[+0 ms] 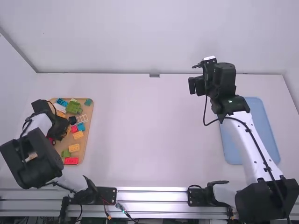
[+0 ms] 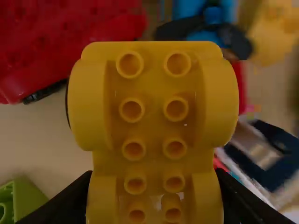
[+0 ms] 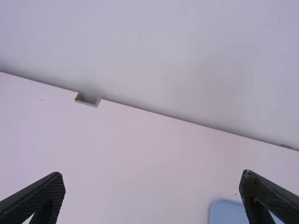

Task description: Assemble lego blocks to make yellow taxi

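My left gripper (image 1: 57,127) is over the wooden tray (image 1: 84,148) of blocks at the table's left in the high view. Seen from the left wrist, my left gripper (image 2: 154,193) is shut on a yellow block (image 2: 152,109) with rounded wheel arches and two rows of studs, its fingers pressing on either side. In the high view my right gripper (image 1: 195,85) is raised over the far right part of the table. The right wrist view has the right gripper (image 3: 152,184) open, nothing between its fingers.
Red (image 2: 56,44), green (image 2: 21,200) and blue blocks lie around the held block in the left wrist view. More blocks, including yellow ones (image 1: 74,148), lie on the tray. A blue board (image 1: 230,142) rests beside the right arm.
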Motion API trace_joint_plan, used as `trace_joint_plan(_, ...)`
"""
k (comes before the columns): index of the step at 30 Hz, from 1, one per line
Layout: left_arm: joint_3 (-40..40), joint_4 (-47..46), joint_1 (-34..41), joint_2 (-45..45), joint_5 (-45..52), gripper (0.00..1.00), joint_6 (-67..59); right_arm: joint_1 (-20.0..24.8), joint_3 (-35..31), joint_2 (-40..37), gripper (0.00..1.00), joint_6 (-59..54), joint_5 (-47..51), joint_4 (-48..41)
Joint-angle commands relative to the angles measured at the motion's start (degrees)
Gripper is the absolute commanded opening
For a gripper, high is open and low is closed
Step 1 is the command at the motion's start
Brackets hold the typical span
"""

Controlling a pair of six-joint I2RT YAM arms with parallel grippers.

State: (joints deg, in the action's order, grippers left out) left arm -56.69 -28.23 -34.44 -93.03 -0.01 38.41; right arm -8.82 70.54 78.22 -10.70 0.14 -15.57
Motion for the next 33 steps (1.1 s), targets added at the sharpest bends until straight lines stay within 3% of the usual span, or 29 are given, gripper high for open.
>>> trace_joint_plan(1,-1.1,-0.3,3.7,5.9,0.6,0.4,-5.6,0.2,1.8,0.3,0.98,0.2,-0.2,0.1)
trace_joint_plan(4,-1.1,-0.5,9.4,10.7,0.7,0.42,-14.2,0.2,1.8,0.3,0.99,0.2,-0.3,0.0)
trace_joint_plan(9,-1.1,-4.3,27.0,15.4,10.3,0.46,-44.8,0.2,1.8,0.3,0.99,0.2,-0.2,-0.3)
trace_joint_plan(12,-1.1,-3.8,35.5,14.9,9.1,0.49,-49.4,0.1,1.8,0.3,0.99,0.2,-0.2,-0.3)
trace_joint_plan(18,-1.2,2.4,53.2,7.8,9.7,0.53,-57.5,0.1,1.8,0.3,0.99,0.2,-0.2,-0.9)
trace_joint_plan(21,-2.8,0.6,61.0,0.5,9.6,0.49,-66.8,0.2,1.8,0.3,0.99,0.2,-0.2,-1.8)
trace_joint_plan(27,-5.3,-2.8,66.4,-6.3,5.9,0.41,-81.5,0.1,1.8,0.3,0.99,0.2,-0.2,-2.5)
trace_joint_plan(28,-5.4,-2.6,66.8,-6.7,5.5,0.37,-82.9,0.2,1.8,0.3,0.99,0.2,-0.2,-2.7)
trace_joint_plan(29,-5.5,-1.9,67.1,-7.3,5.5,0.26,-84.2,0.2,1.8,0.3,0.99,0.2,-0.2,-2.8)
trace_joint_plan(30,-5.4,-1.0,67.2,-7.7,5.6,0.23,-85.0,0.2,1.8,0.3,0.99,0.1,-0.2,-2.9)
trace_joint_plan(33,-4.8,1.3,66.8,-8.7,7.8,0.22,-86.8,0.2,1.8,0.3,0.99,0.2,-0.2,-3.0)
